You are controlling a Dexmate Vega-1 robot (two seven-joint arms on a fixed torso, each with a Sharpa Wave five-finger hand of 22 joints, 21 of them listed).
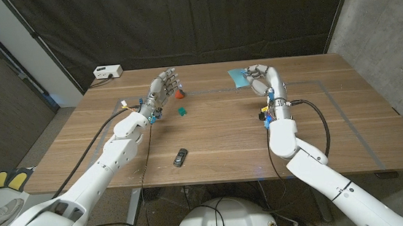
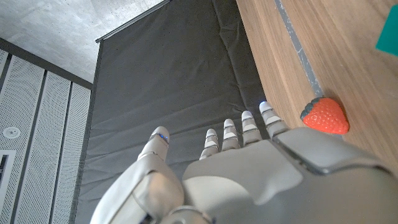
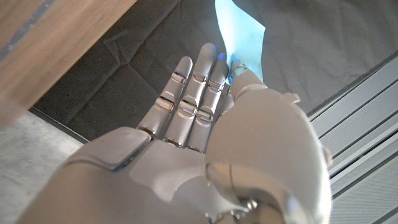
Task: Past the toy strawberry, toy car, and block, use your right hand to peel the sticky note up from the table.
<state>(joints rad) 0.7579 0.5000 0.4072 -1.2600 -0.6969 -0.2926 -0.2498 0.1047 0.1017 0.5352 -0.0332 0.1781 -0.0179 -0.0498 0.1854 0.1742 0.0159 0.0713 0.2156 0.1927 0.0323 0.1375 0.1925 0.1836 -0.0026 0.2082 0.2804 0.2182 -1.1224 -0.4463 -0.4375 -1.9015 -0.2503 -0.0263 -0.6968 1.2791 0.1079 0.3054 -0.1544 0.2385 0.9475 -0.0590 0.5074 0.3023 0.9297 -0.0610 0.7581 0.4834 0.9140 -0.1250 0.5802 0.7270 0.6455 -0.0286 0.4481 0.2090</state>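
A light blue sticky note (image 1: 238, 77) (image 3: 240, 36) is pinched between the thumb and fingers of my right hand (image 1: 262, 79) (image 3: 205, 137) at the far middle-right of the table; in the right wrist view the note stands up against the dark curtain. My left hand (image 1: 161, 88) (image 2: 249, 168) hovers with fingers straight and apart, holding nothing, just left of the red toy strawberry (image 1: 179, 95) (image 2: 324, 116). A small green block (image 1: 183, 111) (image 2: 389, 30) lies a little nearer than the strawberry. The dark toy car (image 1: 180, 157) sits near the front middle.
The wooden table (image 1: 348, 122) carries a taped rectangle outline. A white power box (image 1: 107, 72) sits at the far left corner. A black curtain hangs behind the table, and a concrete wall stands on the right.
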